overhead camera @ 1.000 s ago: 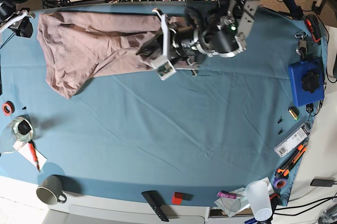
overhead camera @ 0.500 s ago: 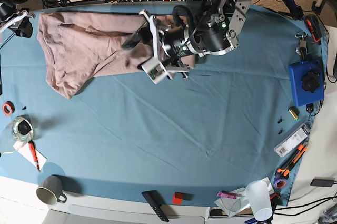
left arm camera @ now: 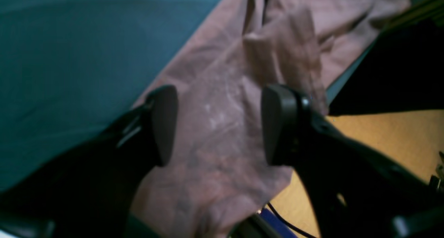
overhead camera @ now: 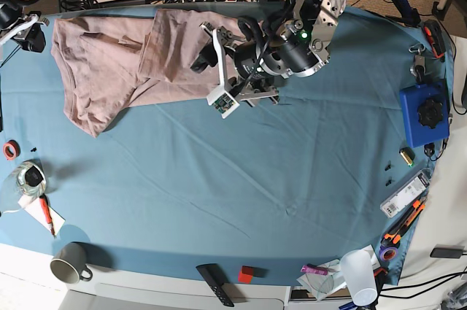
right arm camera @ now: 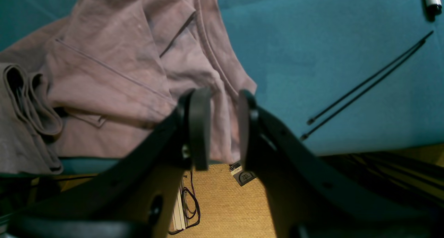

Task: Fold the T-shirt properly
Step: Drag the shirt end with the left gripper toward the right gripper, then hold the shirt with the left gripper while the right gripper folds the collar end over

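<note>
The pink-beige T-shirt [overhead camera: 109, 69] lies wrinkled at the far left of the teal table cloth [overhead camera: 241, 179], with one flap folded over to the left. My left gripper [overhead camera: 209, 69] hovers over the shirt's right edge. In the left wrist view it [left arm camera: 218, 127] is open and empty, with the shirt [left arm camera: 222, 68] below the gap. My right gripper [overhead camera: 31, 33] sits off the table's far left corner beside the shirt. In the right wrist view it [right arm camera: 222, 127] is open by a narrow gap, with the shirt's hem [right arm camera: 114, 68] showing past it; I cannot tell if cloth lies between the fingers.
A blue box [overhead camera: 423, 114] and tools [overhead camera: 405, 200] line the right edge. A grey mug [overhead camera: 69, 270], a black remote [overhead camera: 215, 284] and a plastic cup [overhead camera: 359, 273] stand along the front. A glass [overhead camera: 25, 179] and red tape [overhead camera: 9, 150] sit left.
My left gripper carried the shirt's right part up and to the left, laid it folded over the body, let go and drew back a little. The right arm has not moved.
</note>
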`<action>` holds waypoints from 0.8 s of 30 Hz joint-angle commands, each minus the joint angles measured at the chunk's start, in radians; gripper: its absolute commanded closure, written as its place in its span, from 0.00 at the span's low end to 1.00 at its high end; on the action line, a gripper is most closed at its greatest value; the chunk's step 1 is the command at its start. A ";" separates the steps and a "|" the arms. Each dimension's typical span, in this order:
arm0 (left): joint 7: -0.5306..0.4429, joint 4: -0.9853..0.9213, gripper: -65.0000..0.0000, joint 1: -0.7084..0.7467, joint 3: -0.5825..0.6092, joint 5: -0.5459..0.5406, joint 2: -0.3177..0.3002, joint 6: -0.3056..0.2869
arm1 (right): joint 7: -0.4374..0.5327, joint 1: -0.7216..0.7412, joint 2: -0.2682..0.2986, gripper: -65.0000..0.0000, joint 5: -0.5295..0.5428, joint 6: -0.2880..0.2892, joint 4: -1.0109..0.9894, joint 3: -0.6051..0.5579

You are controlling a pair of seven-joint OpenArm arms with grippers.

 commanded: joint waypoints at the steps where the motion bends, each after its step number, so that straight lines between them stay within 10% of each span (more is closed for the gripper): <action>1: -0.009 0.016 0.49 -0.005 -0.001 -0.008 0.007 -0.003 | 0.019 -0.002 0.023 0.78 0.013 -0.002 0.016 0.011; 19: 0.019 0.153 0.49 0.134 -0.001 0.164 -0.036 0.027 | 0.181 -0.002 0.042 0.77 -0.004 0.001 0.016 0.011; 24: 0.014 0.169 0.49 0.188 -0.001 0.165 -0.040 0.027 | 0.177 -0.002 0.042 0.55 -0.089 0.001 0.016 0.011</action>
